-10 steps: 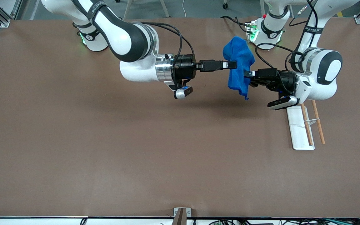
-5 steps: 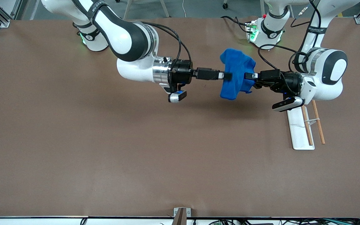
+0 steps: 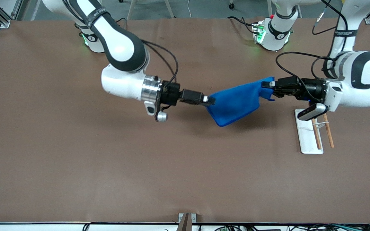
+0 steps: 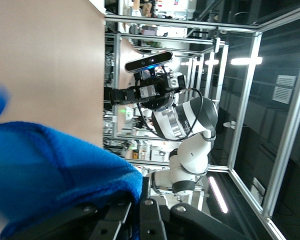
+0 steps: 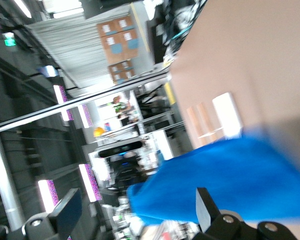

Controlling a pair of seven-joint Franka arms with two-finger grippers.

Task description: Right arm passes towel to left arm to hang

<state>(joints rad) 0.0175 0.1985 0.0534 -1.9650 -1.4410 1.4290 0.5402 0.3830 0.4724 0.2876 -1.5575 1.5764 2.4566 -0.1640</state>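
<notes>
The bright blue towel (image 3: 236, 102) is spread in the air over the table between the two grippers. My left gripper (image 3: 266, 85) is shut on its corner toward the left arm's end; in the left wrist view the towel (image 4: 50, 170) is pinched between the closed fingers of the left gripper (image 4: 139, 210). My right gripper (image 3: 211, 100) is at the towel's corner toward the right arm's end. In the right wrist view the right gripper (image 5: 135, 200) has its fingers wide apart, with the towel (image 5: 230, 180) beside one finger.
A white tray (image 3: 306, 138) with two wooden rods (image 3: 328, 132) lies on the brown table under the left wrist, at the left arm's end. It also shows in the right wrist view (image 5: 227, 115). The right arm's hand (image 4: 140, 92) shows farther off in the left wrist view.
The right gripper moved toward the front camera and the right arm's end. The left gripper pulled back toward the left arm's end. The towel went from bunched to spread out.
</notes>
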